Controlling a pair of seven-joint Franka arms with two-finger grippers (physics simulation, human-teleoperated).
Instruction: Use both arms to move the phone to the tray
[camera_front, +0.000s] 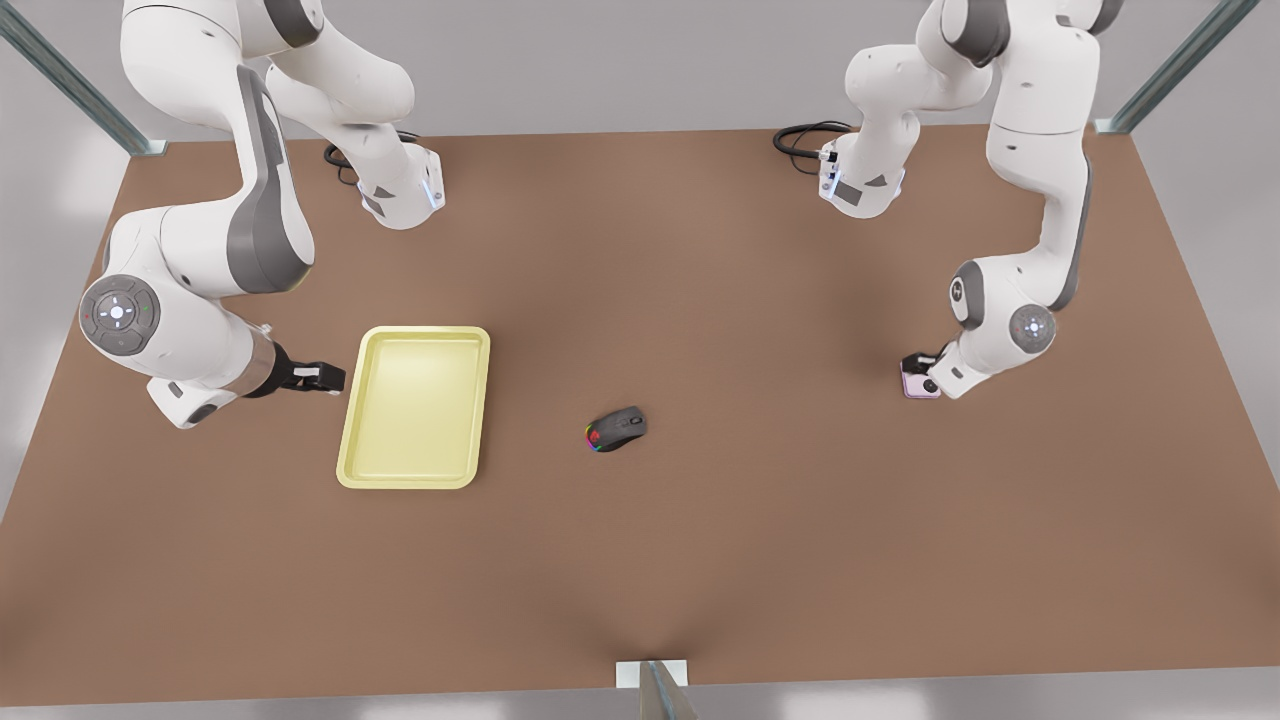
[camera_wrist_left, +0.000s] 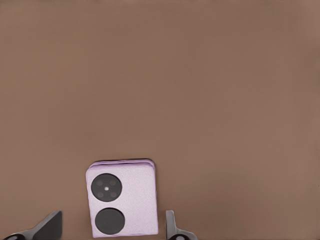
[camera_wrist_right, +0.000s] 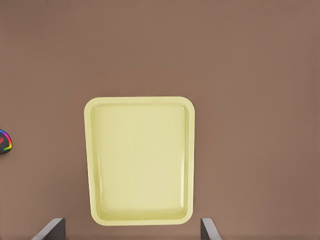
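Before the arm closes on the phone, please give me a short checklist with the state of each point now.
1. Left tool at phone: ok.
2. Its fingers open, one on each side of phone: ok.
3. Fingers low enough to grip: cannot tell.
4. Tray holds nothing: ok.
5. Right tool open, waiting beside tray: ok.
6. Mouse apart from phone and tray: ok.

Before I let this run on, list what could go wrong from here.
1. The left gripper is open around the phone, which lies flat on the table; closing on so low a slab could slip or pinch it out.
2. The mouse sits between phone and tray; a low carry might knock it.
3. The right gripper, open, waits beside the tray's rim and could nudge the tray.
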